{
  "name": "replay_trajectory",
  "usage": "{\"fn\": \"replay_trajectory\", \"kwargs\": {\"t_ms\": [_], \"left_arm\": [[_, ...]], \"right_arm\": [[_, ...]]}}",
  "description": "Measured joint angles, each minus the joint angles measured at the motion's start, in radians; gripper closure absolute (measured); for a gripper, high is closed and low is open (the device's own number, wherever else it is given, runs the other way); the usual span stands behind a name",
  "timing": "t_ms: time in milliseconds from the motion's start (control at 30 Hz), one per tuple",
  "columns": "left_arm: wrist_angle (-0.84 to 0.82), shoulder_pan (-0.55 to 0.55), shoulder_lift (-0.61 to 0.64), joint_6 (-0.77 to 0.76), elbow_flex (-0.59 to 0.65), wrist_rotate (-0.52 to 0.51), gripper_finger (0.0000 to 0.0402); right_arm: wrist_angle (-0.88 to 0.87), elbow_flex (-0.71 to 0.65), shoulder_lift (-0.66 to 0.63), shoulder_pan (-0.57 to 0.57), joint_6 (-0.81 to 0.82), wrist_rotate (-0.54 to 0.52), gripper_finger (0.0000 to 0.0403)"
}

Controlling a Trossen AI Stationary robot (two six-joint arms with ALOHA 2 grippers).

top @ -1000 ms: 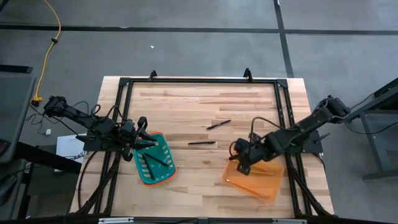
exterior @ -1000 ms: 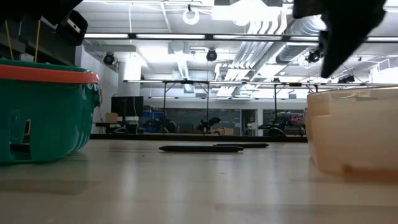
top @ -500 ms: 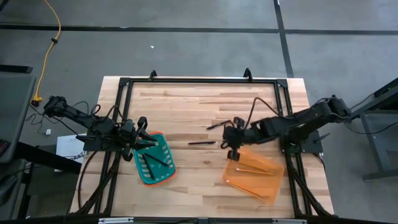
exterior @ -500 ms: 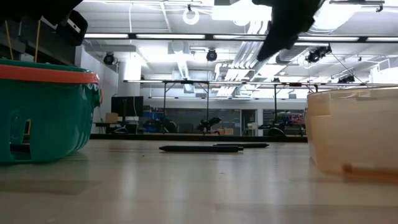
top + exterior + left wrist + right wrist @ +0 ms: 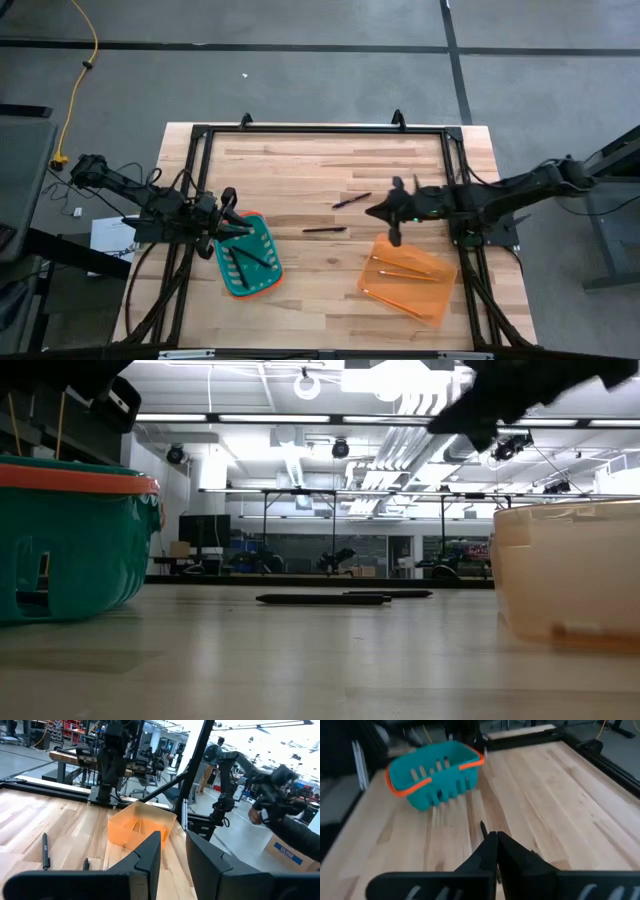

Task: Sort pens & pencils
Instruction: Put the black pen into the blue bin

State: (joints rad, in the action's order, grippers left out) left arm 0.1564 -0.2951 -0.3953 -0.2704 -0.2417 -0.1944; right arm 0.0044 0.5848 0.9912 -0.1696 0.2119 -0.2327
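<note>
Hovering above the desk [image 5: 300, 290] just past the orange bin's [image 5: 412, 296] far edge, the right pincer [image 5: 374, 212] is empty, fingers pressed together. Three pencils [image 5: 402, 273] lie inside the orange bin. Two dark pens [image 5: 351, 200] lie on the bare desk between the orange bin and the teal basket [image 5: 246, 256], one [image 5: 324, 229] nearer the basket. At least one more dark pen [image 5: 252, 258] sits in the teal basket with another dark pen beside it. The left pincer [image 5: 228, 227] hangs at the basket's rim, fingers [image 5: 150, 857] narrowly apart, nothing between them.
</note>
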Motion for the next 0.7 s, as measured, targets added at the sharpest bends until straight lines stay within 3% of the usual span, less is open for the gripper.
{"fn": "replay_trajectory", "kwargs": {"t_ms": [300,533,700], "left_arm": [[0.091,0.000,0.000,0.004,0.000,-0.060,0.0321],[0.095,0.000,-0.002,0.087,0.000,-0.060,0.0321],[0.141,0.000,-0.002,0.230,0.000,-0.060,0.0321]], "right_arm": [[0.203,-0.343,-0.295,0.000,0.096,-0.004,0.0402],[0.415,-0.554,-0.470,-0.001,0.046,-0.008,0.0402],[0.477,-0.574,-0.526,-0.003,0.009,-0.020,0.0403]]}}
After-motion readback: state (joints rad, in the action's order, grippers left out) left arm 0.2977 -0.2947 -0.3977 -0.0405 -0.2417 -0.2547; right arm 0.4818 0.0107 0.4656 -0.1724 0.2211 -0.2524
